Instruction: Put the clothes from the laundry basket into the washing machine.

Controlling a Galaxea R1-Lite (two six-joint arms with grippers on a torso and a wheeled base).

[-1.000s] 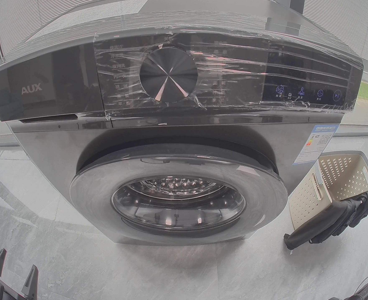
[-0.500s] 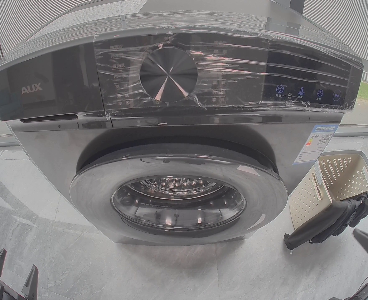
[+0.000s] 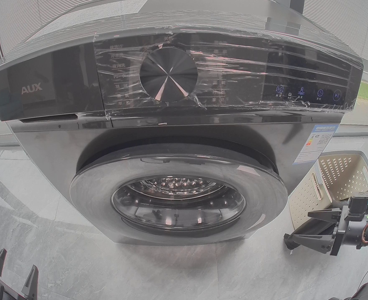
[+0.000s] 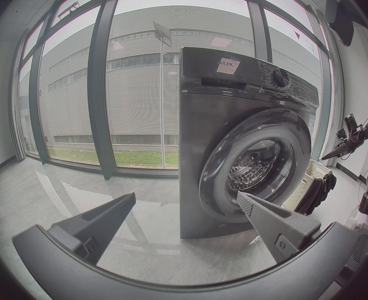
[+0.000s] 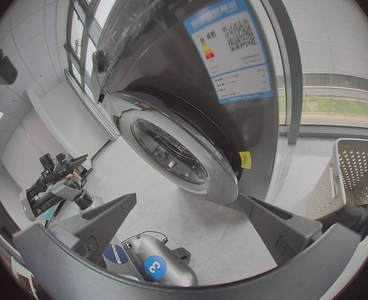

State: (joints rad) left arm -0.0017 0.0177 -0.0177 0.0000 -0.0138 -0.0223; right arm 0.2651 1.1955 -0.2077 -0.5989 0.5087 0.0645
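**Right gripper (image 3: 308, 229) open at the laundry basket (image 3: 346, 171)**

Your jaws are spread wide just before the dark clothes (image 4: 317, 190) draped over the basket's rim. Glossy grey floor tiles (image 3: 67, 251) all around. Left gripper (image 3: 17, 265) low, also spread wide. Washing machine (image 3: 171, 146) closed, tall windows (image 4: 67, 105) behind it.

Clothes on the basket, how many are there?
1 that I can make out: a dark garment draped over the rim of the laundry basket, beside the washing machine. Others may be hidden inside it.

Dark clothes (image 4: 317, 190) draped over beige basket (image 3: 346, 171); washer (image 3: 175, 146) shut
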